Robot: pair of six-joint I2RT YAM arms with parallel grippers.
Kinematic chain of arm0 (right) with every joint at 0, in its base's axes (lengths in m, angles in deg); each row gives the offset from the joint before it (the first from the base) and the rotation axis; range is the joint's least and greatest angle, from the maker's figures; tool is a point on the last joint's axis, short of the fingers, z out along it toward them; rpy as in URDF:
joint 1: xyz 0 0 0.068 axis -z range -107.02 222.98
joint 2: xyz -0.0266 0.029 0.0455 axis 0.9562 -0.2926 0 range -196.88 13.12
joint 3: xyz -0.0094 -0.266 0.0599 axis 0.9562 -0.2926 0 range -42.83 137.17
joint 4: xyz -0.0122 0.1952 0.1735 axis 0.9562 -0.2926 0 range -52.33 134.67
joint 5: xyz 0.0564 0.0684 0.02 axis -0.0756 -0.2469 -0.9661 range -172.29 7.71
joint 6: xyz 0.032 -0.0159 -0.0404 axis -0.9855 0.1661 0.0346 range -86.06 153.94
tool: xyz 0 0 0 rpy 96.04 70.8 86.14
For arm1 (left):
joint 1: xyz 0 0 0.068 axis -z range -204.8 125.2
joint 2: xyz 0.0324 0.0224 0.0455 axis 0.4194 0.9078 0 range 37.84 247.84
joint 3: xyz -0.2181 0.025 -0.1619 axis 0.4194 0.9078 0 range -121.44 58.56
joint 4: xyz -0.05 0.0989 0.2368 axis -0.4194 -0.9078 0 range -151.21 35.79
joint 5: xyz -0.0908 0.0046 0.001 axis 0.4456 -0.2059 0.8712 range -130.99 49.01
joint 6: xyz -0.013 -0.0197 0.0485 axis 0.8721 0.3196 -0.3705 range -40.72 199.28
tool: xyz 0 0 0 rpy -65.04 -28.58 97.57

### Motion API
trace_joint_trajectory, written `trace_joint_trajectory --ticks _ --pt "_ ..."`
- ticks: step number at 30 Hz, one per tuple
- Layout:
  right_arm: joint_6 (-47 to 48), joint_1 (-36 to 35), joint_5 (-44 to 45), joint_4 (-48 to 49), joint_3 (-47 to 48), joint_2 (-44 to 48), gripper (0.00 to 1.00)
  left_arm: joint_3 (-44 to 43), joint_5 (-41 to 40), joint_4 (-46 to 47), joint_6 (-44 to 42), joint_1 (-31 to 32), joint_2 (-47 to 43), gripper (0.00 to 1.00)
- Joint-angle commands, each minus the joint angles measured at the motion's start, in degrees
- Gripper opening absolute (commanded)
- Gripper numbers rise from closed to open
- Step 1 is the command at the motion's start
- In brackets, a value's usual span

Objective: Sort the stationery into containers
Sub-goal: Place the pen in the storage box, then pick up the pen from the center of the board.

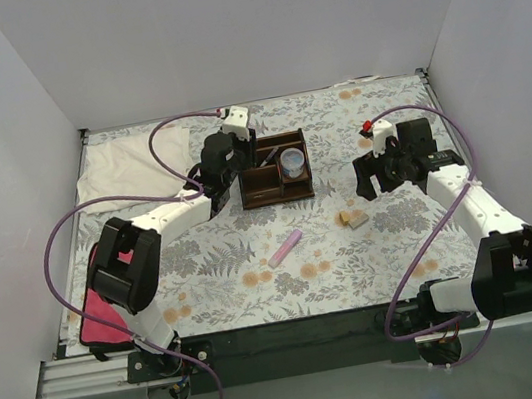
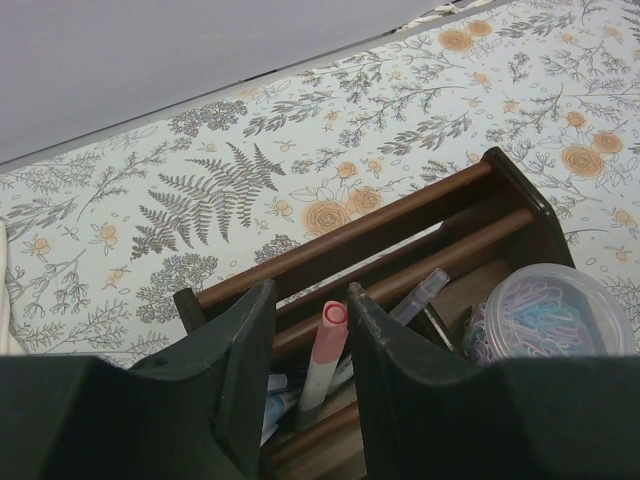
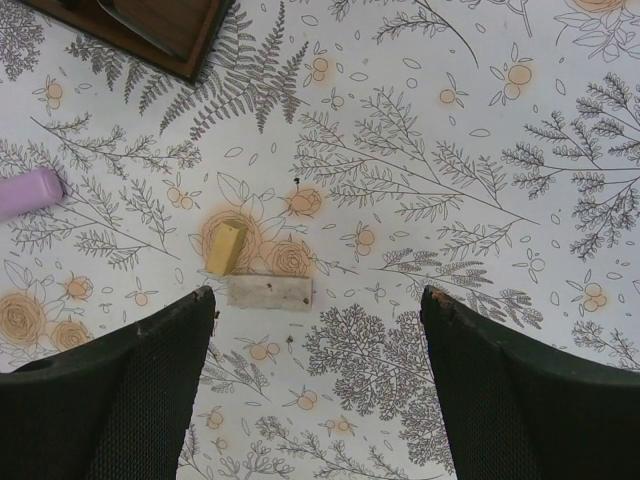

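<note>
The dark brown wooden organiser (image 1: 251, 202) stands at the table's middle back, with the bluish round cup (image 1: 292, 162) in one compartment. My left gripper (image 1: 242, 157) hovers over its left side. In the left wrist view the gripper (image 2: 308, 290) is open around a pink-and-white pen (image 2: 325, 350) that stands leaning in the organiser (image 2: 380, 215), beside a purple pen (image 2: 425, 293) and the cup of paper clips (image 2: 550, 315). My right gripper (image 1: 365, 182) is open and empty (image 3: 318, 292) above a tan block (image 3: 226, 247) and a whitish block (image 3: 269, 292). A pale pink bar (image 1: 285, 248) lies mid-table.
A white folded cloth (image 1: 129, 165) lies at the back left. A flat magenta object (image 1: 98, 322) sits at the front left edge by the left arm's base. White walls close in the table on three sides.
</note>
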Motion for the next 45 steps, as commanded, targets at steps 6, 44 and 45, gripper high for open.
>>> trace_joint_trajectory --ticks 6,44,45 --pt "-0.7 0.3 -3.5 0.3 2.6 0.2 0.88 -5.3 -2.0 -1.6 -0.2 0.3 -9.1 0.40" --pt "-2.9 0.3 -9.0 1.5 -9.2 8.0 0.92 -10.6 17.4 -59.2 -15.3 14.5 1.3 0.66" --pt "-3.0 0.3 -8.9 1.6 -9.5 8.6 0.93 -10.9 16.6 -58.8 -15.4 14.7 2.2 0.66"
